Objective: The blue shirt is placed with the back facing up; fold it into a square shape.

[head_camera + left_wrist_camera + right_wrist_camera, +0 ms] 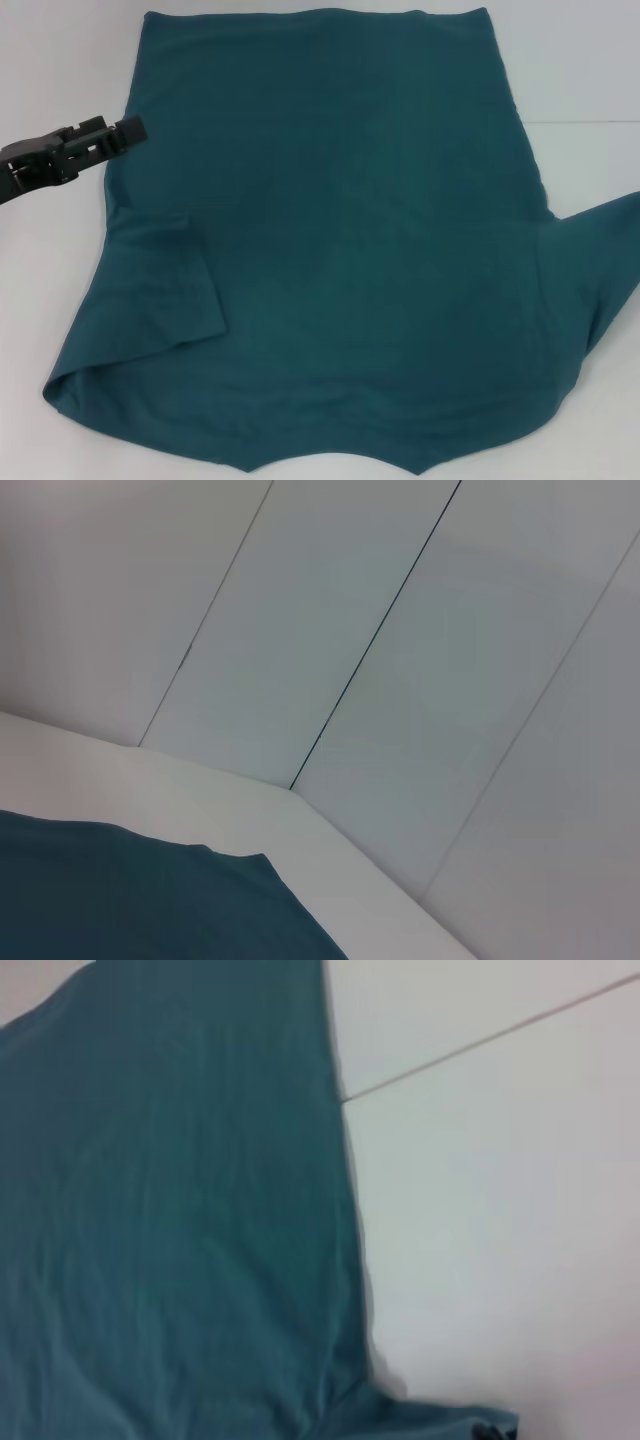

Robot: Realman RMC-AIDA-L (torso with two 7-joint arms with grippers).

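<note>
A white table (pixel 50 260) meets a pale panelled wall (pixel 420 650) with thin dark seams, evenly lit.

A white table (pixel 40 300) (plain) meets a panelled wall (pixel 400 630).

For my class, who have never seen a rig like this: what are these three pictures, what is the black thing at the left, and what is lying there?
They show one moment from three cameras on a two-armed robot. The wide picture comes from its head, looking down at a white table. On it lies a blue shirt, spread plain side up, its left sleeve already folded onto the body. The black thing is the left gripper, the robot's hand, poised by the shirt's left edge and holding nothing. The other two pictures come from cameras on the wrists: the left one sees a shirt corner and a wall, the right one the shirt's edge. The right gripper is out of sight.
</note>
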